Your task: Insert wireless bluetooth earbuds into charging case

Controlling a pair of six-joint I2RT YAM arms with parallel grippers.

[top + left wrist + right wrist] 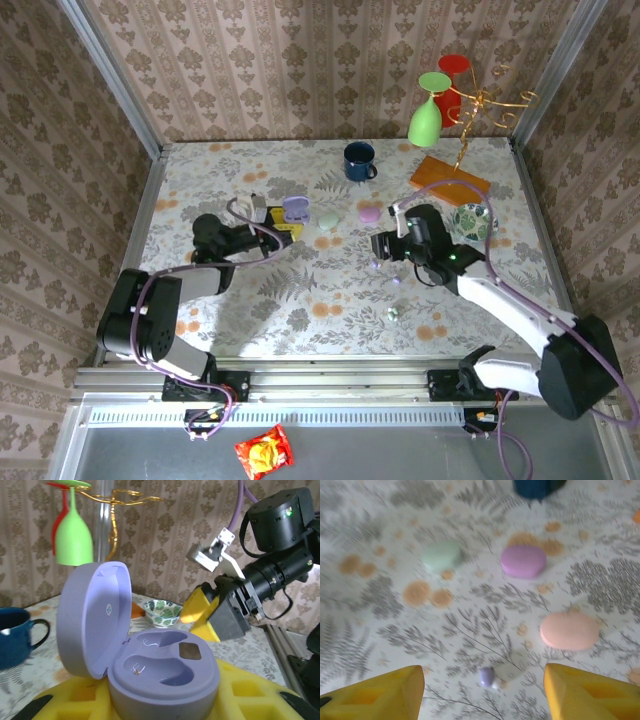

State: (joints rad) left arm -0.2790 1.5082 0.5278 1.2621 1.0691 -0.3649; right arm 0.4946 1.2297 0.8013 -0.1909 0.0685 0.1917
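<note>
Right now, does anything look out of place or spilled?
Yes. A purple earbud lies loose on the table near the pink pebble, another earbud toward the near edge. The open purple case holds none.

Three pastel pebbles [522, 561]: one green, one purple, one pink. One open lilac charging case [150, 667]. One blue mug [360, 160] at twelve o'clock, two stemmed glasses [425, 120] at one, one patterned bowl [470, 222]. Perhaps three tiny earbuds [393, 314].

Overview high behind, down onto table [300, 300]; left wrist low, toward right arm [280, 540]; right wrist close above shared pebbles [522, 561].
</note>
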